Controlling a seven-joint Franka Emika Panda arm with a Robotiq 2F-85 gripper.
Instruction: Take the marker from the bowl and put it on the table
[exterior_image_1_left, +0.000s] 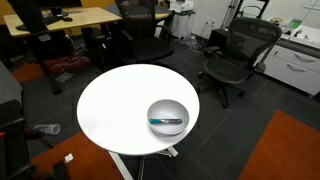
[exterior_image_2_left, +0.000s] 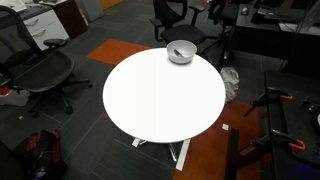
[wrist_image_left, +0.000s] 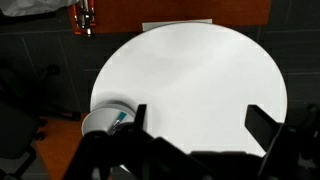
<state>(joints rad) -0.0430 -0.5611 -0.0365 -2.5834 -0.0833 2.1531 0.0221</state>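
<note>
The white bowl (exterior_image_1_left: 168, 116) sits near the edge of the round white table (exterior_image_1_left: 115, 105). It also shows in the other exterior view (exterior_image_2_left: 181, 51) and in the wrist view (wrist_image_left: 105, 121). The teal-blue marker (exterior_image_1_left: 166, 122) lies inside the bowl; in the wrist view its tip (wrist_image_left: 120, 118) shows at the bowl's rim. My gripper (wrist_image_left: 200, 118) shows in all three views, high above the table (wrist_image_left: 190, 75), fingers spread wide and empty. The bowl lies beside the left finger. The arm is seen at the top of both exterior views.
Black office chairs (exterior_image_1_left: 235, 55) and wooden desks (exterior_image_1_left: 60, 20) stand round the table. An orange carpet patch (exterior_image_2_left: 120, 50) lies on the dark floor. More chairs (exterior_image_2_left: 35, 70) and stands (exterior_image_2_left: 275, 110) surround the table (exterior_image_2_left: 165, 95).
</note>
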